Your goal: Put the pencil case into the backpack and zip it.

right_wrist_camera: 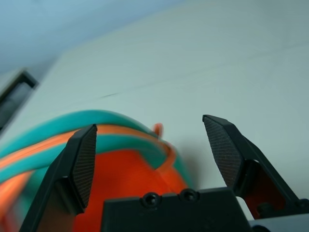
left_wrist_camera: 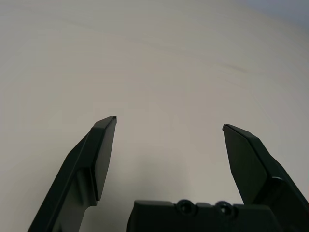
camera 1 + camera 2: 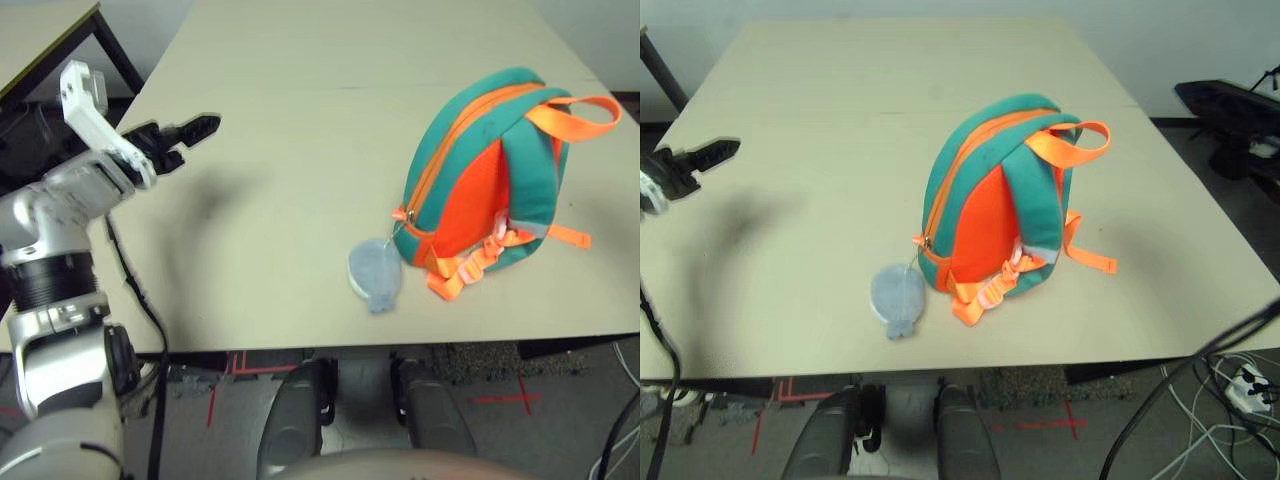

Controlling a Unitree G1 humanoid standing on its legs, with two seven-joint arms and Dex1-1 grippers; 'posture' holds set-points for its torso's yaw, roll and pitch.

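The orange and teal backpack [image 3: 490, 180] stands upright right of the table's middle, straps facing me. Its orange zipper line [image 3: 455, 130] looks closed along the part I see. A grey plush charm [image 3: 375, 268] lies on the table in front of it, tied to the zipper pull. The pencil case is out of view. My left gripper [image 3: 195, 130] hovers over the table's left side, far from the backpack, open and empty [image 2: 169, 123]. In the right wrist view my right gripper [image 1: 149, 123] is open and empty, with the backpack [image 1: 120, 169] just beyond its fingers.
The beige table [image 3: 300, 60] stretches bare behind and to the left of the backpack. A second table corner [image 3: 40, 40] stands at the far left. Dark equipment [image 3: 1230, 105] and floor cables [image 3: 1230, 400] lie off the right side.
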